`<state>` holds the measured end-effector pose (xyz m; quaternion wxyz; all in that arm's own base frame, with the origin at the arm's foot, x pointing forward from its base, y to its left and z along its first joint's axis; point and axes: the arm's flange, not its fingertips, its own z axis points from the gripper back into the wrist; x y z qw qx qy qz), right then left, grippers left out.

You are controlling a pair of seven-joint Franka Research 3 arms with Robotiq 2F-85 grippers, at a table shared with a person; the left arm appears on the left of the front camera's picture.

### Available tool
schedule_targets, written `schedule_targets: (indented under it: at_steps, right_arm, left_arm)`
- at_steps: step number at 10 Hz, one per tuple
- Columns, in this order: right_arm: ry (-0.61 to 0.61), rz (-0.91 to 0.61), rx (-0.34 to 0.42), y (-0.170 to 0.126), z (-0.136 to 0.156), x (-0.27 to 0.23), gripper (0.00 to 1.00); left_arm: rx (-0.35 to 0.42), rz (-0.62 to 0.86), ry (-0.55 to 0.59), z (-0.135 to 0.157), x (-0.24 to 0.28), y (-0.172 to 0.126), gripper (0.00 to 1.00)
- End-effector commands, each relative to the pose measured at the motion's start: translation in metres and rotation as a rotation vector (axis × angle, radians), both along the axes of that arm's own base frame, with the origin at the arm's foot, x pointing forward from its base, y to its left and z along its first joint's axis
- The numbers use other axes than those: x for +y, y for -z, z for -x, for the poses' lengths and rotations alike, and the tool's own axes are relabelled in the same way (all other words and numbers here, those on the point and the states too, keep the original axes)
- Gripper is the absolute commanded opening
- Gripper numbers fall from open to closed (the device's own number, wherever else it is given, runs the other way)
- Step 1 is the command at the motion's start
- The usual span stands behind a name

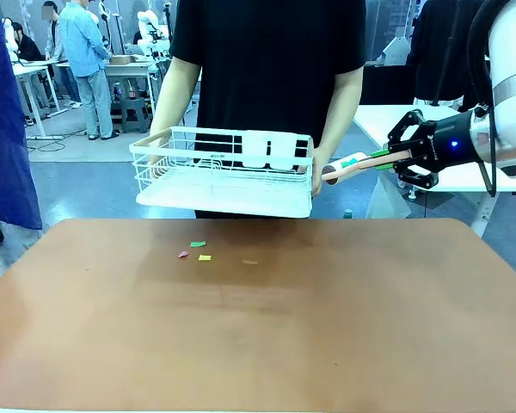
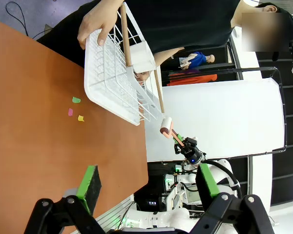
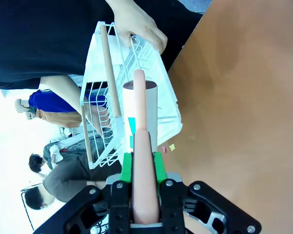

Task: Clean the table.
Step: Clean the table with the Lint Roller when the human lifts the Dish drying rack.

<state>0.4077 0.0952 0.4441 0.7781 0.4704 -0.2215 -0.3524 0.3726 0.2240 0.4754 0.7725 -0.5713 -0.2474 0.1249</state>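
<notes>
Wire rack: being held up in the air, white.
Lint roller: pointing at the rack's corner.
Paper scraps: lying clustered; green, pink, yellow.

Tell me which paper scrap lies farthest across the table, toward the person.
The green scrap; the pink scrap and yellow scrap lie just nearer the robot's side.

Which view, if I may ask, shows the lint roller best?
Right wrist view: the lint roller runs up mid-frame, large, in the right claw. Front view shows it small, side-on; left wrist view, tiny and distant.
</notes>
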Motion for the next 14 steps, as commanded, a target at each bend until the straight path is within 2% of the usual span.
schedule_targets:
  at_steps: [1, 8, 9, 10, 11, 12, 14]
  right_arm:
    - [-0.001, 0.0, -0.002, -0.001, 0.0, 0.001, 0.01]
    - [-0.001, 0.0, -0.002, -0.001, 0.0, 0.001, 0.01]
    - [0.0, 0.0, 0.0, 0.0, 0.0, 0.0, 0.21]
    - [-0.026, 0.02, -0.005, -0.009, -0.016, -0.007, 0.21]
    - [-0.106, 0.09, -0.055, -0.021, -0.03, -0.002, 0.21]
    - [-0.253, 0.126, -0.043, -0.035, -0.05, 0.005, 0.21]
    - [-0.562, 0.249, -0.008, -0.04, -0.114, 0.03, 0.21]
  left_arm:
    - [-0.006, 0.001, -0.005, 0.001, 0.001, -0.002, 1.0]
    - [-0.006, 0.001, -0.005, 0.001, 0.001, -0.002, 1.0]
    - [-0.006, 0.001, -0.005, 0.001, 0.001, -0.002, 1.0]
    - [-0.006, 0.001, -0.005, 0.001, 0.001, -0.002, 1.0]
    - [-0.006, 0.001, -0.005, 0.001, 0.001, -0.002, 1.0]
    - [-0.006, 0.001, -0.005, 0.001, 0.001, -0.002, 1.0]
    - [-0.006, 0.001, -0.005, 0.001, 0.001, -0.002, 1.0]
